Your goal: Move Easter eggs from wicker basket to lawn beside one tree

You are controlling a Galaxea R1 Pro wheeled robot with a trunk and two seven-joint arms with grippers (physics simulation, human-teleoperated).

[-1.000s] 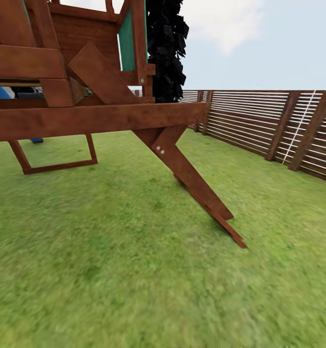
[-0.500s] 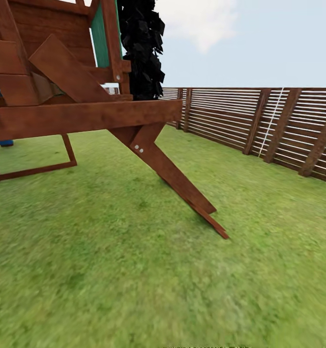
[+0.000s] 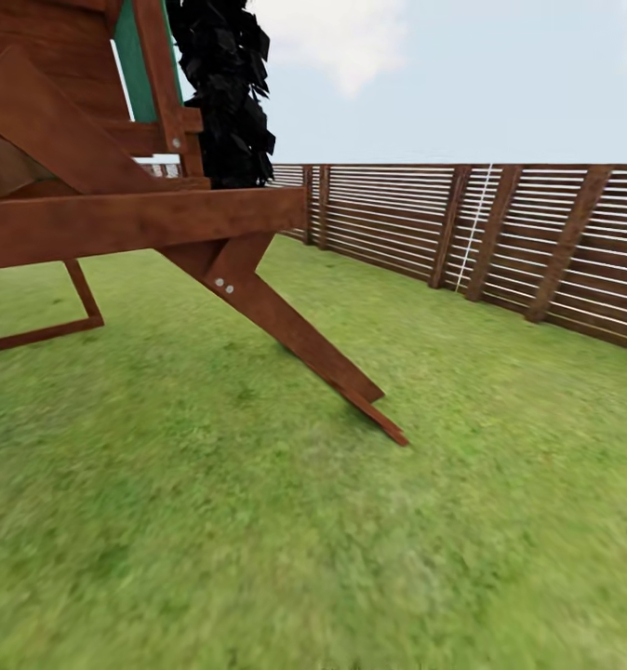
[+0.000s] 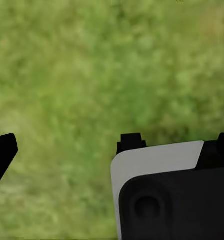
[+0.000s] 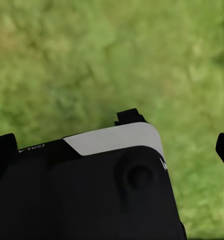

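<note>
The Easter eggs and the wicker basket are out of view. Mottled green lawn [image 3: 258, 540] spreads across the near ground of the garden. In the left wrist view my left gripper [image 4: 112, 147] hangs over grass, its black fingertips [image 4: 3, 152] wide apart and nothing between them. My right gripper [image 5: 113, 147] is likewise open above the lawn [image 5: 92, 60], with a black-and-white part of my own body [image 5: 107, 185] beneath it.
A brown wooden playset [image 3: 118, 219] stands at the left, and its slanted brace [image 3: 295, 335] reaches down into the grass. Behind it rises an all-black tree [image 3: 222, 93]. A slatted wooden fence [image 3: 500, 233] runs along the right. Open grass lies ahead and to the right.
The whole head view has swung to the right: the playset, the black tree and the fence sit further left in the picture. That is my camera moving, not the things.
</note>
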